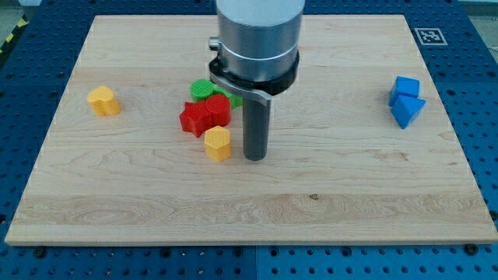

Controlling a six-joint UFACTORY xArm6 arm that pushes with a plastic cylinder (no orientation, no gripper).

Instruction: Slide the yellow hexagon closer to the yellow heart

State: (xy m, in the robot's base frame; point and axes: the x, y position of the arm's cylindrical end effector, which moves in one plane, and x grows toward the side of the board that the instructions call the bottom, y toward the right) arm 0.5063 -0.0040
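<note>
The yellow hexagon (219, 144) lies near the board's middle, just below two red blocks. The yellow heart (103, 101) lies far off at the view's left. My tip (255, 159) rests on the board just to the right of the yellow hexagon, a small gap apart from it. The arm's grey body hides part of the blocks behind it.
A red star-like block (194, 119) and a red block (217, 110) sit together above the hexagon. Two green blocks (205, 89) lie behind them, partly hidden by the arm. Two blue blocks (405, 101) sit at the view's right. The wooden board (311, 210) has edges on all sides.
</note>
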